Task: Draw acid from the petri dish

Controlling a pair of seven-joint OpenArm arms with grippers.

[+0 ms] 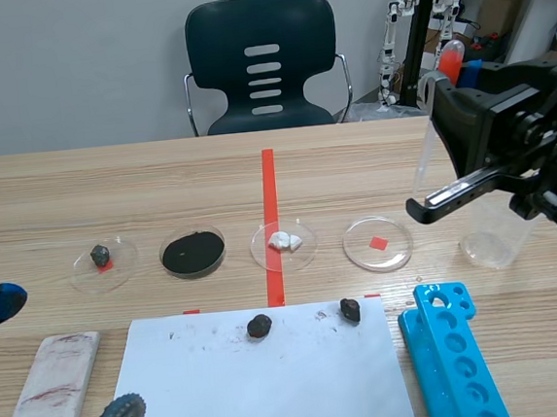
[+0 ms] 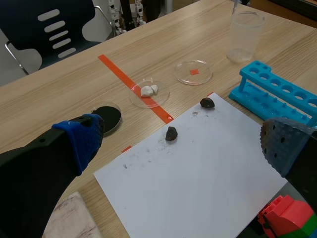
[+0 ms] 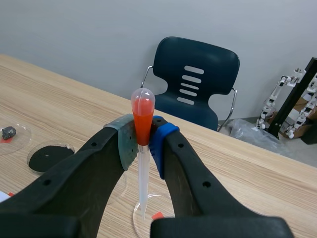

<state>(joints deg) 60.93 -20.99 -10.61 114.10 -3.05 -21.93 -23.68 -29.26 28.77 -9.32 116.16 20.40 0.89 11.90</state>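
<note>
Scene view: wood tbl (image 1: pixel 159 180), chair (image 1: pixel 263 63) behind

Scene camera faces across the counter (image 1: pixel 159 180); left wrist camera looks down closer, right one out across the table; all share the red-marked petri dish (image 1: pixel 377 244)

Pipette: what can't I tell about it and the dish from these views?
Right wrist view: height of the pipette tip above the dish, touching or not; no side angle.
Right wrist view: most of the dish, hidden by fingers of the right pincer.
Scene and left wrist views: whether the dish holds liquid, too faint to see.
</note>
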